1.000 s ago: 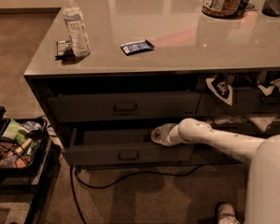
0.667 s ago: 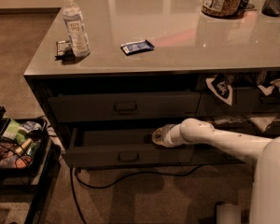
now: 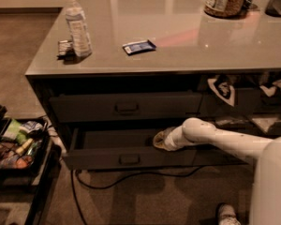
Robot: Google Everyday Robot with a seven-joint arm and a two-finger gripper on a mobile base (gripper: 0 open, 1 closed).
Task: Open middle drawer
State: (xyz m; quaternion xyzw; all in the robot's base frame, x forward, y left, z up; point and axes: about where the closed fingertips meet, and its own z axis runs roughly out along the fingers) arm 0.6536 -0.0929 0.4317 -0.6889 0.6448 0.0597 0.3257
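Noting near to far: my arm hides the right end of the middle drawer [image 3: 98, 159]. Its front has crept slightly further out than a second ago, so I judge the opening still under way. End effector [image 3: 163, 138] sits inside the drawer behind the front, barely moved; apart or together, cannot tell. Upper drawer [image 3: 84, 108] is closed under the desk [image 3: 178, 55].
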